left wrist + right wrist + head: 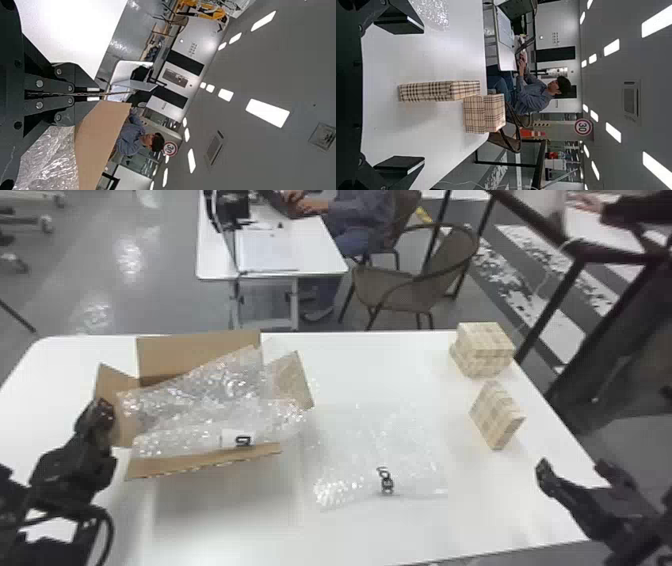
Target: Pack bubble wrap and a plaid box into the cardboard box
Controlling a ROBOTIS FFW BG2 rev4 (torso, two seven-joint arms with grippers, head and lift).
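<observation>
Well, carton point(200, 464): head view, toward the desk's point(225, 520) far left corner.
Wrap point(215, 385): atop the carton, likely padding; second wrap point(375, 440) flat mid-desk.
Plaid box point(495, 415): by the right edge; thicker one point(482, 347) at the far right corner.
Left tool point(93, 94): left wrist view, pinching a flap, presumably steadying the carton.
Right tool point(423, 94): right wrist view, wide and empty, apparently readied for the plaid box.
Desk: white.
Room: chair point(496, 139), ceiling lamps point(611, 46).

Beige, black-checked plaid covers the box point(439, 91); cardboard's point(200, 352) brown.
</observation>
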